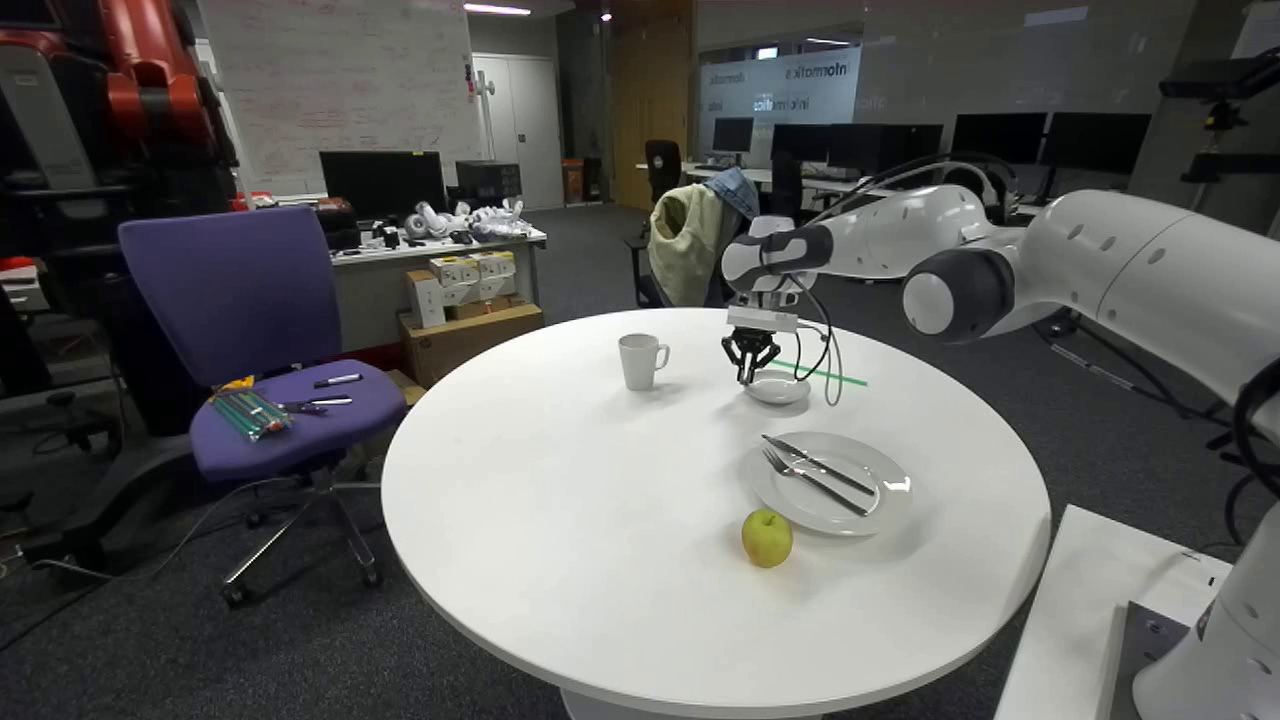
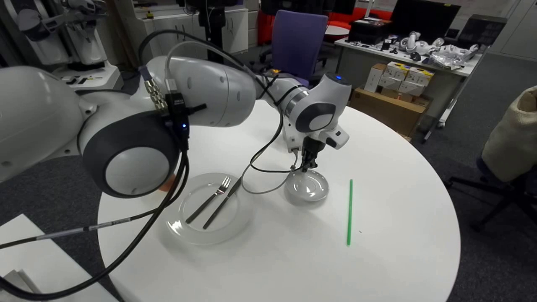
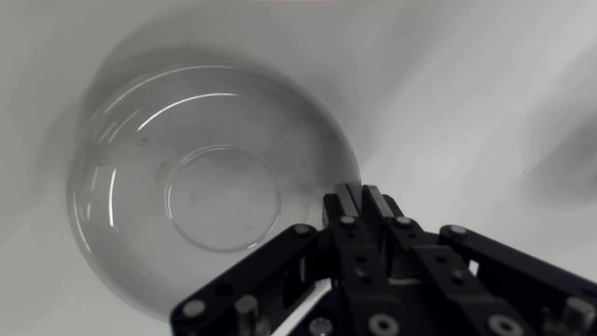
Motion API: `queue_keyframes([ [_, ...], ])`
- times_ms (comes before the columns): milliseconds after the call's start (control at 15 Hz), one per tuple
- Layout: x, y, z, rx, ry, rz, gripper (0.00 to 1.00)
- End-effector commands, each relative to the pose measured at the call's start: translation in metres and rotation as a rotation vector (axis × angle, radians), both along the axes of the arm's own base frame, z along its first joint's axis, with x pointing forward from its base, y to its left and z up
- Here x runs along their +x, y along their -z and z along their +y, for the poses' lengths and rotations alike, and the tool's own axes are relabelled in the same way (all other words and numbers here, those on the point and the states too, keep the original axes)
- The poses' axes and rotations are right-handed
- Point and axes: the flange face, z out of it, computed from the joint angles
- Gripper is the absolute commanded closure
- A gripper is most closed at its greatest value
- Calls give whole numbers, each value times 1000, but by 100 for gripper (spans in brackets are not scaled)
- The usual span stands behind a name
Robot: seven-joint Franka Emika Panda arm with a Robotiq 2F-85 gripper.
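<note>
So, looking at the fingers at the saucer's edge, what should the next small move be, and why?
Probably a slow, slight lift: in the wrist view the fingers look closed over the rim of the white saucer, one on each side. Going gently seems wise, since they pinch only one edge and it could tilt.

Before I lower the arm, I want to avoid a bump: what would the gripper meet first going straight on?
The gripper points down, closed on the rim of the small dish, so beyond that the white table probably comes first; the gap to it is hard to judge.
</note>
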Motion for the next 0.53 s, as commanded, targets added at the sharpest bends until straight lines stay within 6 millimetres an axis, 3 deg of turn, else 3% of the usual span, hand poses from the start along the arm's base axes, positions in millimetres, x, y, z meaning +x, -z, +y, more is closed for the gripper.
queue_keyframes([
  [0,-8,18,-9,-12,26,6,97],
  [467,-18,25,-15,24,6,21,97],
])
